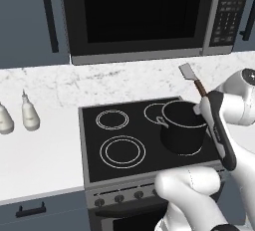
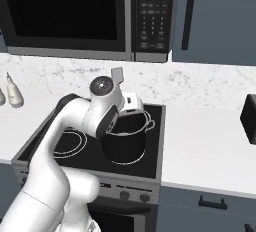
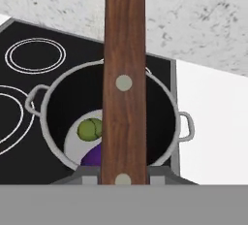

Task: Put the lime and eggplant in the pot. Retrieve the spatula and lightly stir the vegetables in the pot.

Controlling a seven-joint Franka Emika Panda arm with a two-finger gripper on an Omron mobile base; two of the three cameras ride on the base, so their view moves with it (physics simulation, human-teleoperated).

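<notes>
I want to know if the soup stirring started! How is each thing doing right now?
claw: shut on the spatula
spatula: held above the pot, blade up
pot: on the stove, no lid
lime: inside the pot
eggplant: inside the pot, beside the lime

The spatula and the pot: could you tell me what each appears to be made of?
Spatula: handle looks like reddish-brown wood, with visible grain and pale rivets; blade looks like matte light-grey metal. Pot: probably dark-coated metal, black wall with a thin silvery rim and handles.

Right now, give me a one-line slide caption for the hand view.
Spatula held upright over the pot on the stove, lime and eggplant already inside.
</notes>
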